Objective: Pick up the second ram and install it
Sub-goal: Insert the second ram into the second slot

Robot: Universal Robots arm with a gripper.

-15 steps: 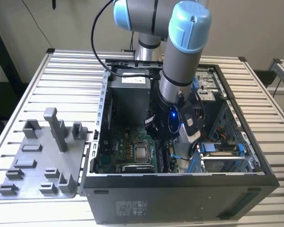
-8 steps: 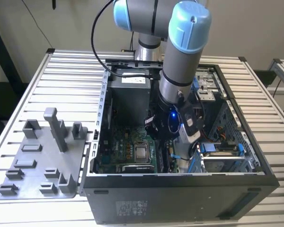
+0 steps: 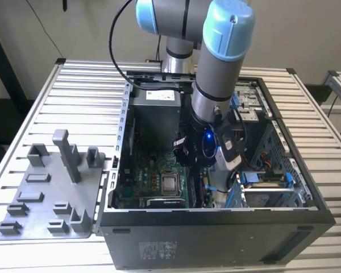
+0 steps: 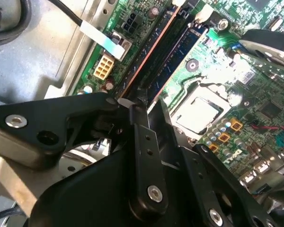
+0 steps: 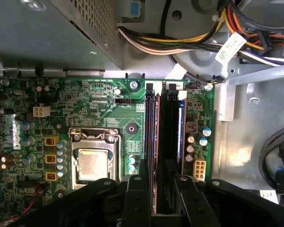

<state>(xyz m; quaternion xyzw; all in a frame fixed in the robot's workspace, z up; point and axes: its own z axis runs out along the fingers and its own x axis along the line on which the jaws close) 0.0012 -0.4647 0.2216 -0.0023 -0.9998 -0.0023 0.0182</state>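
Note:
The second ram is a long dark stick lying along the memory slots at the motherboard's edge, beside a blue slot. My gripper straddles its near end, one black finger on each side, pressed against it. In the second wrist view the fingers meet at the gripper over the end of the second ram, which has an orange line along its edge. In the exterior view the gripper reaches down into the open computer case, just to the exterior view's right of the processor socket.
The processor socket lies close beside the slots. A bundle of power cables and the metal power supply box sit behind them. Drive bays stand at the exterior view's right. A grey holder plate with posts lies outside the case.

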